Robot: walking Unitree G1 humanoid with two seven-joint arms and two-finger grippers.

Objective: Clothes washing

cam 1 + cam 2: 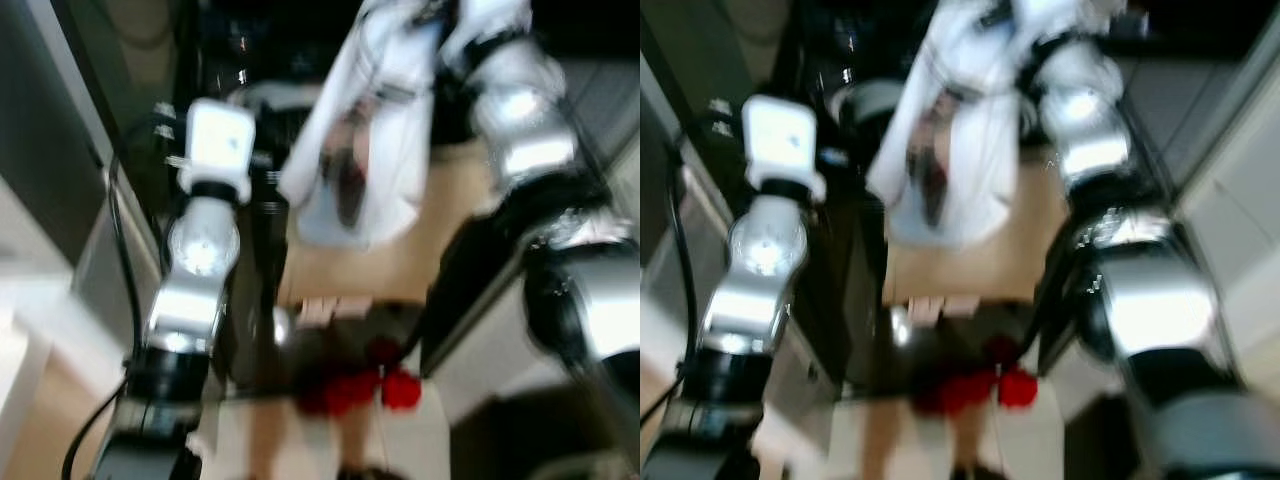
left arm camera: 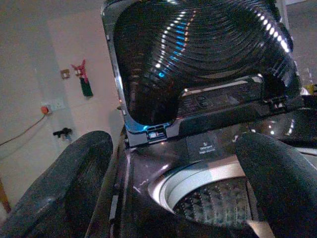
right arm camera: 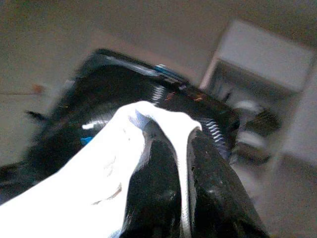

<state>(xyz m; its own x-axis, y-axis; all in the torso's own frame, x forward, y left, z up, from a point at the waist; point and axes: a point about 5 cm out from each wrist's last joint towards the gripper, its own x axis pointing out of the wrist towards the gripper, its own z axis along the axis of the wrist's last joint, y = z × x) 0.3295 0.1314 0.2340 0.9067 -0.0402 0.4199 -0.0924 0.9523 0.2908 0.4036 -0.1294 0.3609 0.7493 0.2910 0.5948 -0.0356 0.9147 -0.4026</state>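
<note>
A white garment (image 1: 370,130) hangs from my raised right gripper (image 3: 183,144), whose black fingers are shut on a fold of it (image 3: 99,168). Behind the cloth stands a black top-load washing machine (image 2: 208,144) with its ribbed lid (image 2: 198,54) tilted up. Its steel drum (image 2: 218,203) lies open below the rim. My left gripper (image 2: 178,148) is open with nothing between its fingers, held just in front of the machine's opening. The left arm (image 1: 200,240) reaches up on the left of the blurred head views.
Red items (image 1: 360,388) lie low in front of me, over a pale floor (image 1: 380,265). A white cabinet side (image 1: 490,350) stands at my right. A wall socket with a cable (image 2: 52,106) sits left of the machine, and a white shelf unit (image 3: 267,74) stands beyond it.
</note>
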